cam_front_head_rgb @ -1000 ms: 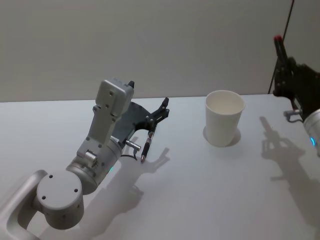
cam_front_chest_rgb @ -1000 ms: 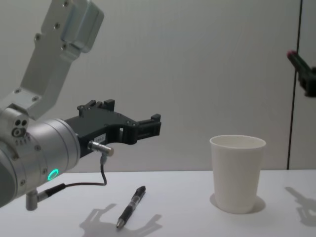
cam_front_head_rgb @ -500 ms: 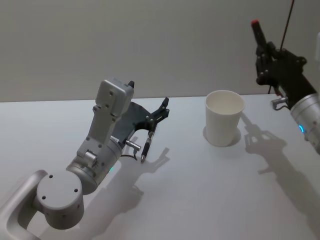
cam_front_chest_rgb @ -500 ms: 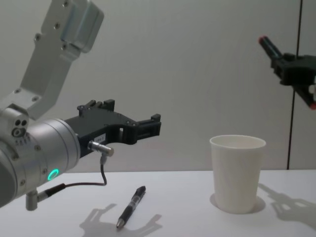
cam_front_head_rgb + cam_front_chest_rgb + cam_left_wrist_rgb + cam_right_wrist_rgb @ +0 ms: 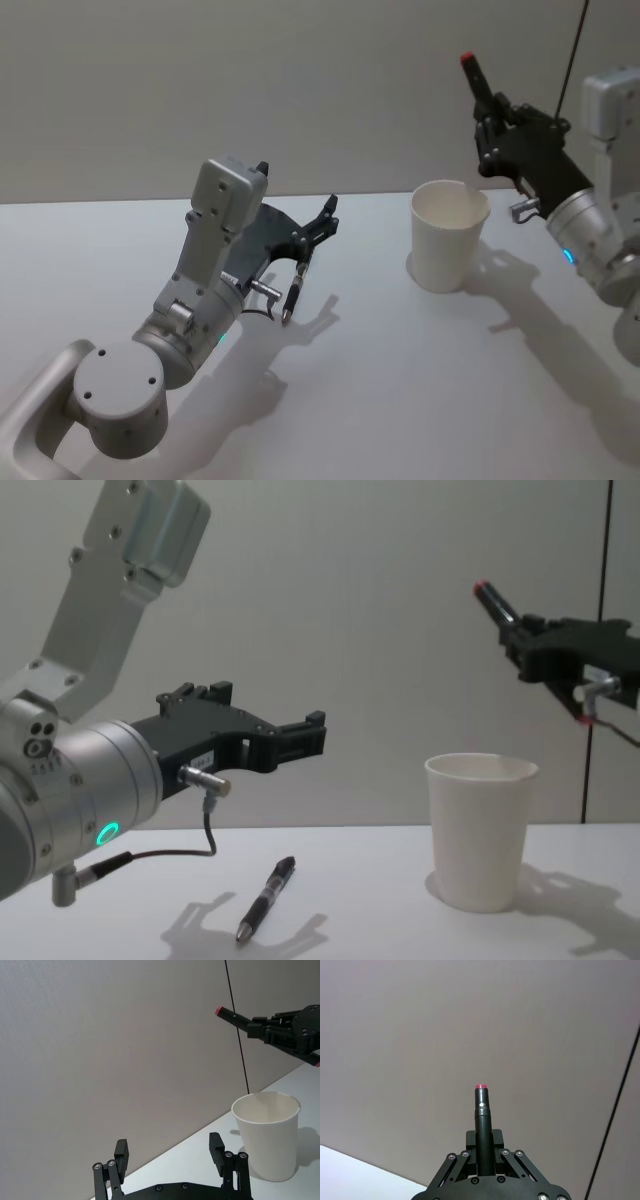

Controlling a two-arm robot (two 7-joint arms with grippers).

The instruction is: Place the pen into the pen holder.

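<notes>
- Two pens are in play: a black, red-tipped pen (image 5: 477, 82) clamped in the right gripper (image 5: 492, 115), and a second pen (image 5: 294, 293) lying flat on the white table (image 5: 450, 390).
- That right gripper hangs in the air just above and to the right of the pen holder (image 5: 448, 245), a white paper cup standing upright, its mouth open. The jaws are narrowed onto the pen's barrel, with the red end pointing up and tilted toward the cup's side.
- Over the second pen, the left gripper (image 5: 168, 1145) hovers clear of it, jaws spread wide and empty.
- Judged step: carrying the held pen to the cup, not yet over its mouth.
- Next move, as I read it: shift over the opening, swing the pen nearer vertical, lower it inside the rim, then let go without knocking the light cup.
</notes>
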